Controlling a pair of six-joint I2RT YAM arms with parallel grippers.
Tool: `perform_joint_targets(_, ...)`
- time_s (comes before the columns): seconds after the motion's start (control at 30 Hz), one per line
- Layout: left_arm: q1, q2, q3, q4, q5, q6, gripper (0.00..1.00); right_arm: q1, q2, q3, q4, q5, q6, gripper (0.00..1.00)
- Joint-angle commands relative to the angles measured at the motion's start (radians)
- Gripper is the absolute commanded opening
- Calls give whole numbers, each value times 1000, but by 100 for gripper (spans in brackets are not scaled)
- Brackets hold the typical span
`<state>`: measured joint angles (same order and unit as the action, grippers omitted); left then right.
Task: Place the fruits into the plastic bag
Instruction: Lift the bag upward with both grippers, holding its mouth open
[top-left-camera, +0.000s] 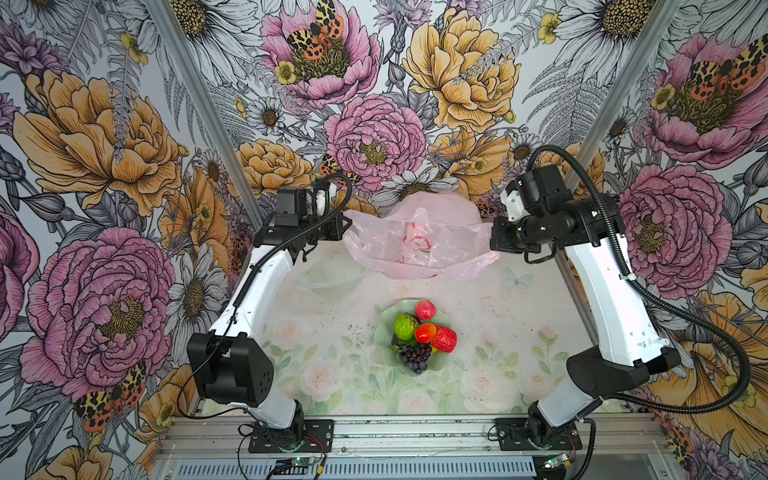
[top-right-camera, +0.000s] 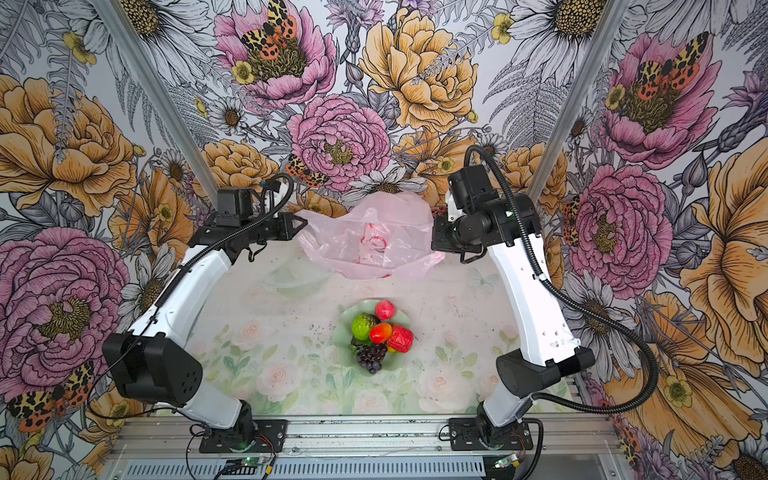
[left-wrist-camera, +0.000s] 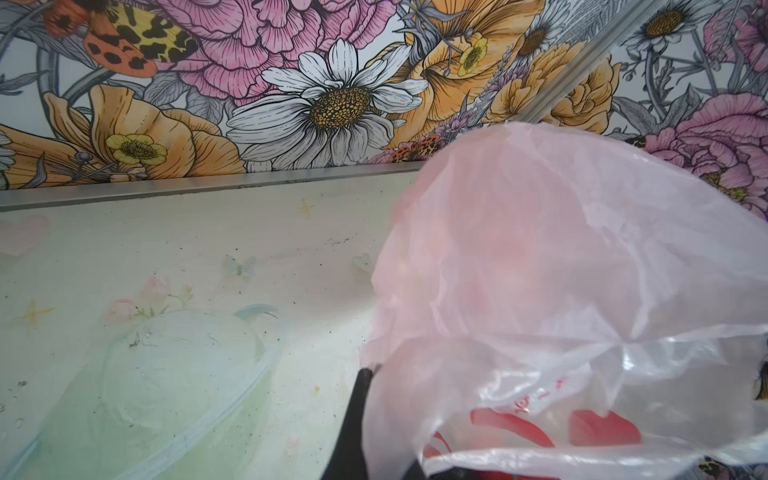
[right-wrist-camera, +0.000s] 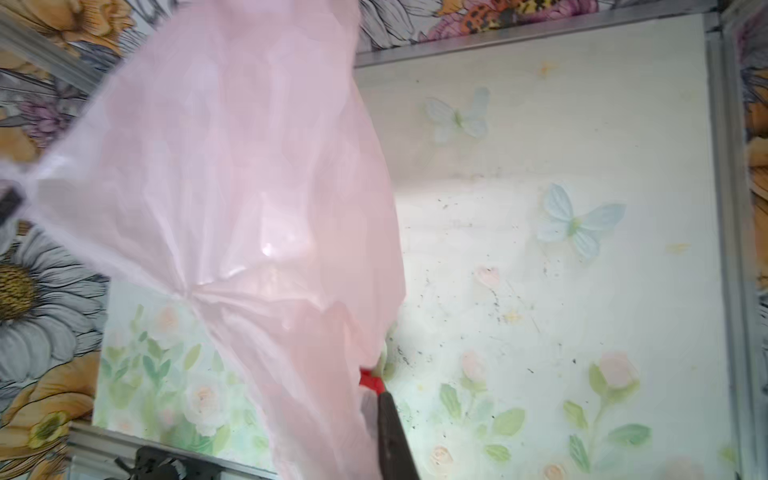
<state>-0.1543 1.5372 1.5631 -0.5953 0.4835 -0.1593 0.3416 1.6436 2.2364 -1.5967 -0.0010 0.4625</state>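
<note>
Frankly, the plastic bag (top-left-camera: 419, 237) is the worry, strung up above the counter (top-left-camera: 478, 311) at the far end between both arms; film that thin could slip free or tear if they pull apart, and its mouth could sag shut; the fruits (top-left-camera: 424, 332) sit heaped in the green dish (top-left-camera: 384, 320), well apart from it; left claw (top-right-camera: 303, 224) and right claw (right-wrist-camera: 376, 395) are each clenched on a bag edge.

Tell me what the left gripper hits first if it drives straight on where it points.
The plastic bag: the left gripper, shut on its edge, points straight into the film. Past that, probably the right gripper, holding the opposite edge; depth is unclear.
</note>
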Motion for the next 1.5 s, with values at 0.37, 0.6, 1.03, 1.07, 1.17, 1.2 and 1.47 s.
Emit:
perform_joint_targets(0.37,-145,147,653,-125,-387,-236,0,45,361,761,570,158,-72,0)
perform_joint_targets(0.6,-329,50,771,13,-506,86,0,227,-74,52,1238,139,-446,0)
perform_joint_targets(1.03,-187,-158,-404,7,-331,-269,0,269,-111,-805,928,196,-83,0)
perform_joint_targets(1.07,-196,-168,-428,6,-320,-275,0,269,-117,-801,928,201,-86,0)
perform_joint_targets(1.17,-225,-259,-432,-4,-367,-270,0,246,-131,-747,908,221,-115,0)
perform_joint_targets(1.2,-218,-287,-416,-17,-389,-274,0,231,-123,-708,889,207,-121,0)
perform_joint_targets(1.47,-125,-338,-328,-64,-372,-308,0,186,-67,-582,881,140,-87,0)
